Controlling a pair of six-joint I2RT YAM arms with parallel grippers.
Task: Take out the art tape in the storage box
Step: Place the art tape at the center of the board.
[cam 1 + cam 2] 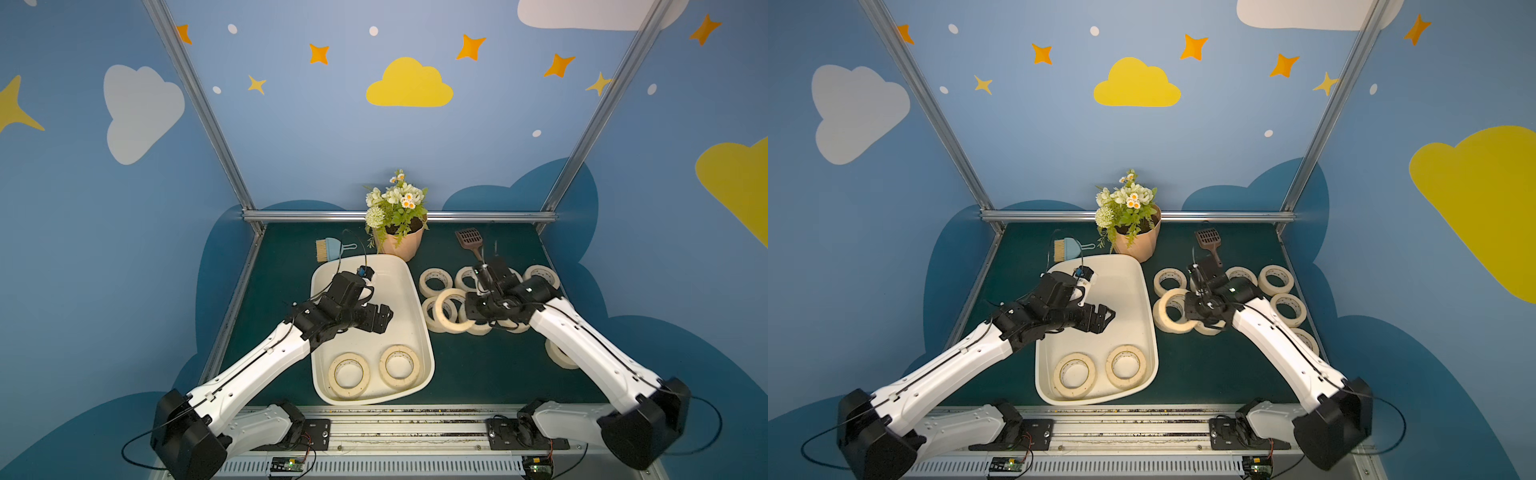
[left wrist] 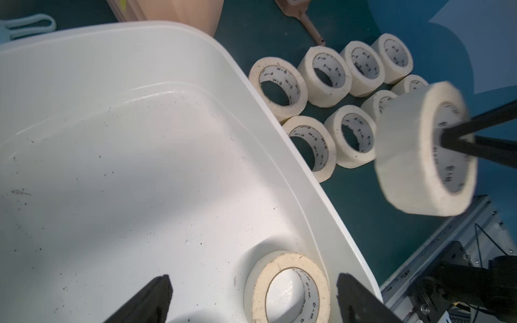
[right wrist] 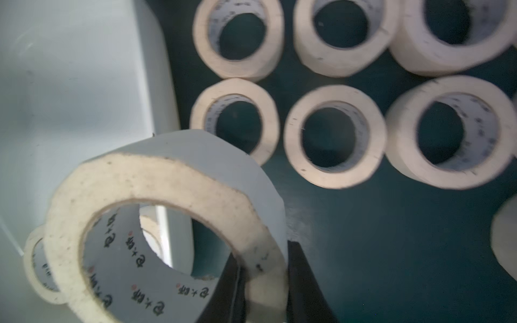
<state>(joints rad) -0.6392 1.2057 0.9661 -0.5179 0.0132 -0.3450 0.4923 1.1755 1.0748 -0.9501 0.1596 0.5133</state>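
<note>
The off-white storage box [image 1: 395, 299] [image 1: 1125, 291] lies mid-table. Two art tape rolls lie flat at its near end [image 1: 349, 391] [image 1: 399, 383]. My left gripper [image 1: 384, 320] [image 2: 253, 276] hovers open over the box with nothing between its fingers; one of those rolls [image 2: 288, 263] sits just below it. To the right of the box my right gripper [image 1: 471, 309] [image 3: 263, 279] is shut on the wall of a cream roll [image 1: 456, 328] [image 3: 167, 179], held tilted on edge above the mat. Several more rolls [image 1: 424, 286] [image 3: 291, 134] lie flat on the mat under it.
A peach flower pot [image 1: 401, 245] stands behind the box. A small brush lies at the back left, a brown slotted scoop [image 1: 469, 239] at the back right. One roll [image 1: 559, 357] lies apart, partly hidden by the right arm.
</note>
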